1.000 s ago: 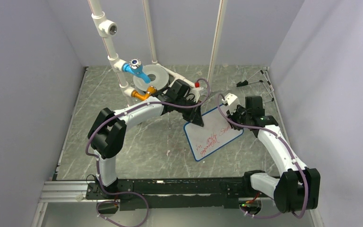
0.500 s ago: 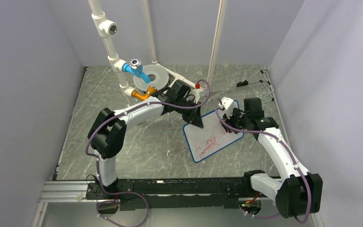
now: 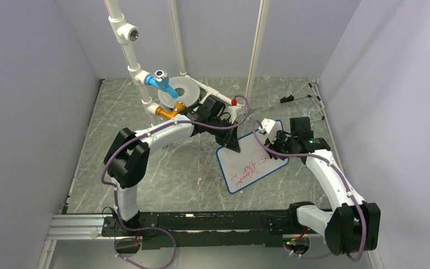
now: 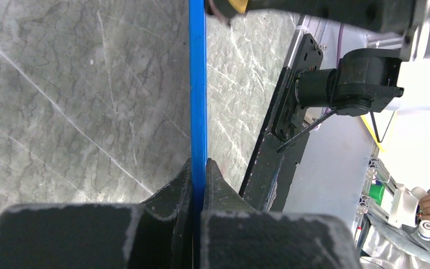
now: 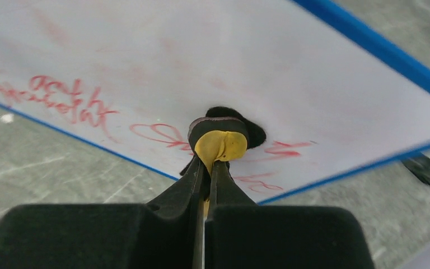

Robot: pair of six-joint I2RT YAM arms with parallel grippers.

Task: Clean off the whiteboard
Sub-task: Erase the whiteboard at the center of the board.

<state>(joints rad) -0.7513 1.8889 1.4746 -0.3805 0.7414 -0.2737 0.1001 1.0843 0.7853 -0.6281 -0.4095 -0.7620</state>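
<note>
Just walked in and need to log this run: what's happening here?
The left gripper is shut on the whiteboard by its blue rim, holding it in place. The right gripper pinches a small yellow-and-black eraser pad against the board's face. Red handwriting shows near the pad, so the erasing is not finished.

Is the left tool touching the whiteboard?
Touching. In the left wrist view the left tool is shut on the blue rim of the whiteboard, one finger pressed against each side, no gap.

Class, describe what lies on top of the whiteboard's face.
On the whiteboard: red handwriting, and a yellow-and-black eraser held by the right gripper. Anything under the eraser is covered.
</note>
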